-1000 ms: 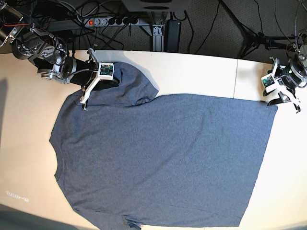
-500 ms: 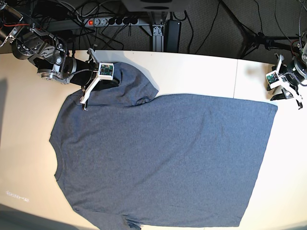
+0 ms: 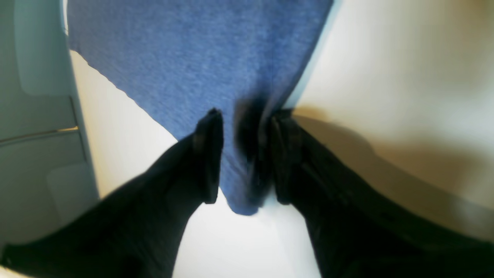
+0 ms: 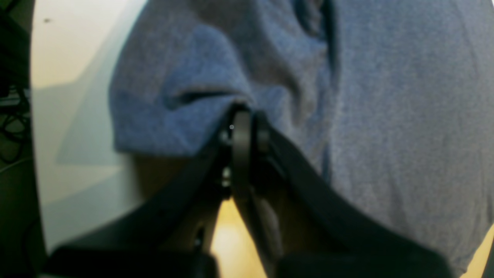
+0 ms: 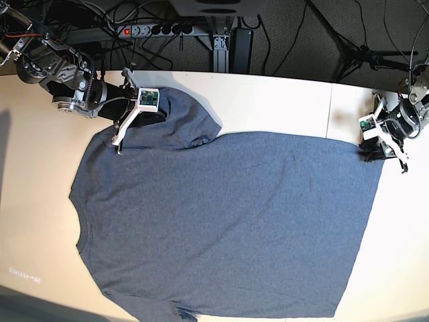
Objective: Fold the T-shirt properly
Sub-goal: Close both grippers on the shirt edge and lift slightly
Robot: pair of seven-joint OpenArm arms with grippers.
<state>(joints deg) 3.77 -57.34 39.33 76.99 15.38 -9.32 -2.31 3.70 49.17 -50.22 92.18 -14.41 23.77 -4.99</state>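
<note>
Slate-blue heathered T-shirt [image 5: 228, 221] lay spread flat, plain side up, across most of the pale table [image 5: 268, 100], collar toward the left side of the base view and hem toward the right. Going left to right in that view: right gripper [image 5: 137, 114] sat at the upper left, on the far sleeve, which was bunched and folded just past its fingertips; rest of the shirt body stretched away below and right of it. Right wrist view showed that gripper [image 4: 241, 127] with its black fingers [image 4: 262, 135] pressed together, a fold of sleeve fabric [image 4: 185, 116] pinched between them at the shoulder end of the sleeve, cloth wrinkled just ahead of the tips, bare table off to its left. Middle of the base view was smooth shirt only. Black power strip [image 5: 157, 29] and cables lay on the dark floor beyond the far table edge. Far right, left gripper [image 5: 375, 149] sat at the shirt's upper hem corner, touching the fabric edge. Left wrist view showed that gripper [image 3: 243, 154] with fingers [image 3: 208, 154] parted a little, the hem corner [image 3: 243, 193] lying between them, cloth running forward from the tips; whether the pads actually pressed the fabric could not be told, blurred. Bare table lay on both sides of that corner.
</note>
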